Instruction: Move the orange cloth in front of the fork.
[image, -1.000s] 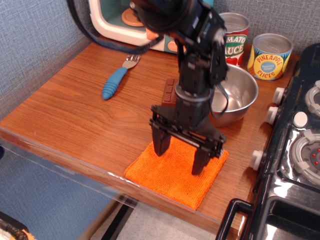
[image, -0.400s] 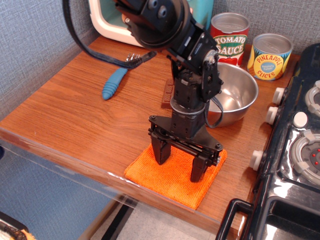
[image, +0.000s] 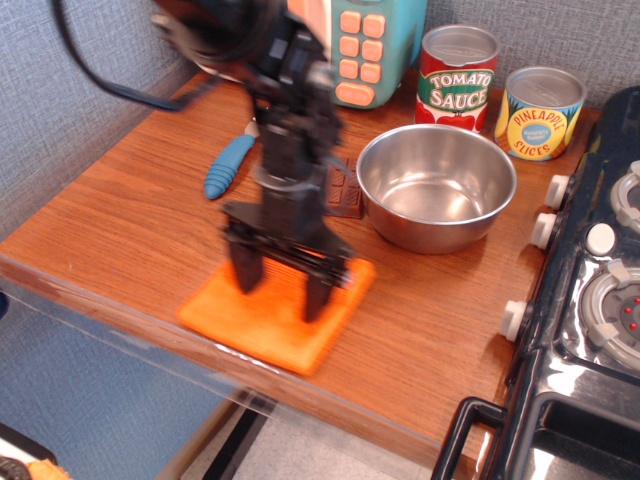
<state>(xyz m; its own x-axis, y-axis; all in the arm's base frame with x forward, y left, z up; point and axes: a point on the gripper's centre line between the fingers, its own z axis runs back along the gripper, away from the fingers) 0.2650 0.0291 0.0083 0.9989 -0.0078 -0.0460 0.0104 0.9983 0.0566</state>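
The orange cloth (image: 270, 320) lies flat at the table's front edge, blurred by motion. My gripper (image: 280, 288) stands upright on it with both fingers spread wide and their tips pressing on the cloth; the jaws hold nothing between them. The fork (image: 229, 165) with its blue handle lies behind and to the left of the cloth; its tines are hidden behind my arm.
A brown chocolate bar (image: 346, 196) lies behind the gripper. A steel bowl (image: 436, 186) sits to the right, with a tomato sauce can (image: 457, 77) and a pineapple can (image: 540, 112) behind it. A toy microwave (image: 368, 40) is at the back, a toy stove (image: 600, 300) at right.
My gripper has slid left along the front edge, dragging the orange cloth with it. The steel bowl and chocolate bar are now uncovered.
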